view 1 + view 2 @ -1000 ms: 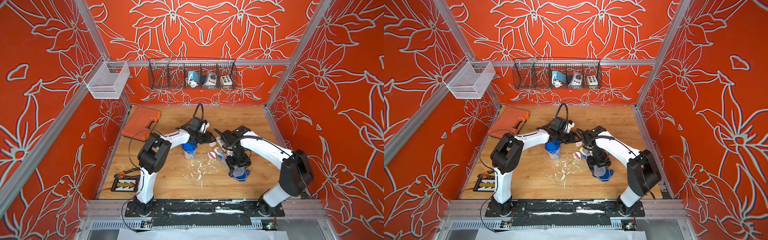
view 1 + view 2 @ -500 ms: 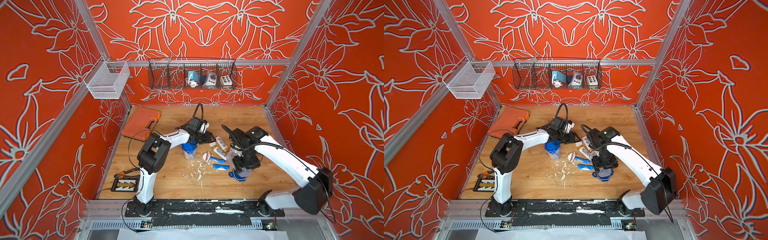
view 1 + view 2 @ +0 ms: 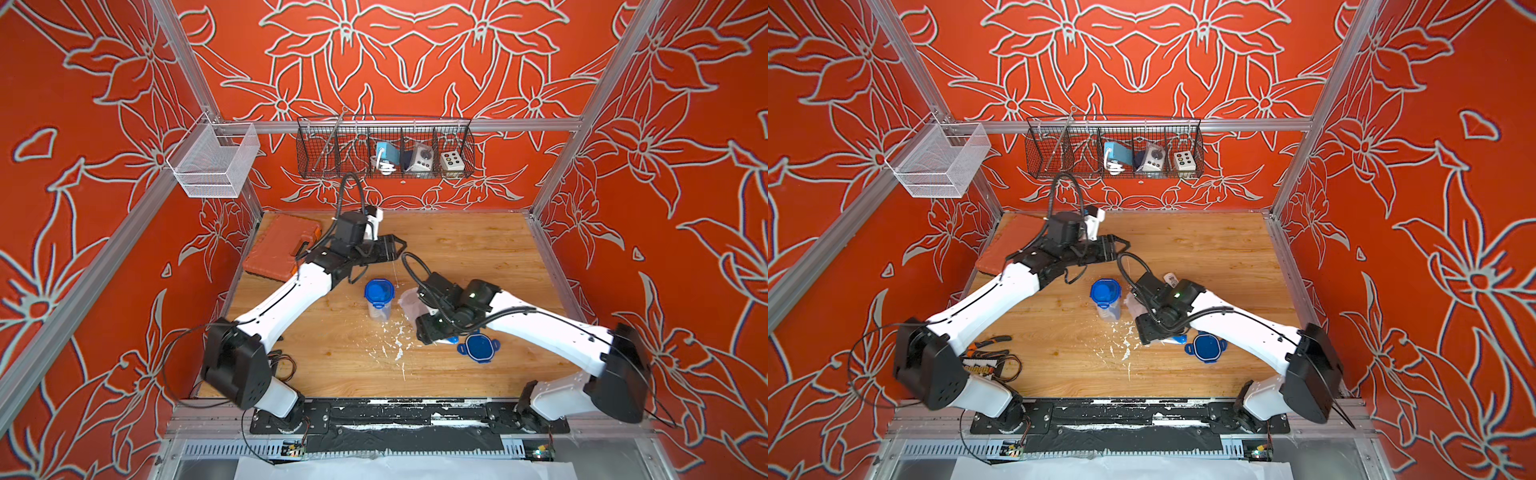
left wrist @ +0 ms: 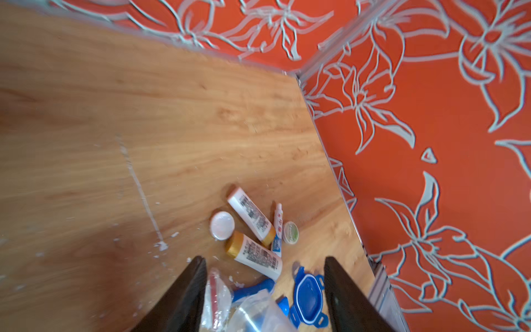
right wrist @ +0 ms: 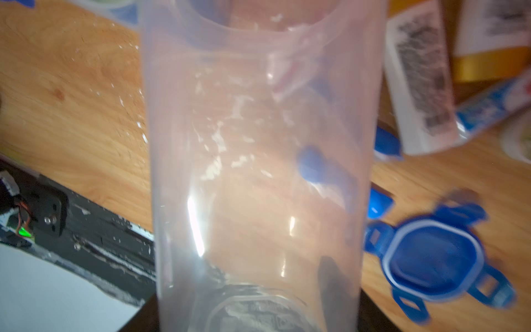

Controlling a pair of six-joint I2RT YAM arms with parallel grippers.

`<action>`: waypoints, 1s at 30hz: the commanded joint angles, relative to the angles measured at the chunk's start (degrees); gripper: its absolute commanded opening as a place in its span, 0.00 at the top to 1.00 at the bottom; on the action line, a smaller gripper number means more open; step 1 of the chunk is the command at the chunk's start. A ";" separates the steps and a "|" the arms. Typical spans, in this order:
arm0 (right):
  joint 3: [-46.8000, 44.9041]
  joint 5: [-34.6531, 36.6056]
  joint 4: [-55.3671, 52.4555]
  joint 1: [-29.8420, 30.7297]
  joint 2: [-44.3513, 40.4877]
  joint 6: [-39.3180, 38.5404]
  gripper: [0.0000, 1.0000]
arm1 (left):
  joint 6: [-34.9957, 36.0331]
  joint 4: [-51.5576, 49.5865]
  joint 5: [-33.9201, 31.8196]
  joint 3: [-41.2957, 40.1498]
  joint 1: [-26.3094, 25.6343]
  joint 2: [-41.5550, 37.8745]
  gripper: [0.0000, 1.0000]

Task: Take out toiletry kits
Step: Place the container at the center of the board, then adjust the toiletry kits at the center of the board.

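Right end effector [image 3: 417,309] clamps a tipped clear jar [image 5: 258,172]; left end effector [image 3: 397,248] hangs open, holding nothing. Toiletry kit pieces [image 4: 260,228] lie spilled on the counter [image 4: 115,115]: barcoded tube [image 4: 248,212], gold-capped bottle [image 4: 254,254], toothpaste [image 4: 277,227] and green-topped tin [image 4: 290,233], near a loose blue lid [image 3: 478,348].

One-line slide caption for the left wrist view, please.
Open left tool over toiletry kit items on the wooden table: two gold-capped tubes, toothpaste, green-topped tin, beside blue lid and clear jar.
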 commanded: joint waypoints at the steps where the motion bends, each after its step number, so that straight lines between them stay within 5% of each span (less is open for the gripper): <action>1: -2.70 4.09 12.97 1.82 3.18 5.67 0.48 | 0.09 -3.59 -2.06 -4.41 2.41 -2.35 0.39; 12: -12.58 11.62 14.62 1.63 4.84 9.30 0.47 | -0.28 -3.42 1.32 -10.40 3.58 -4.48 0.40; 26: -14.35 13.90 15.31 -11.49 3.51 -4.12 0.46 | 1.40 -3.47 0.76 -12.41 3.75 -4.75 0.40; 30: -14.04 12.20 15.17 -11.98 2.88 -6.24 0.36 | 1.57 -3.49 0.85 -12.94 3.75 -4.80 0.40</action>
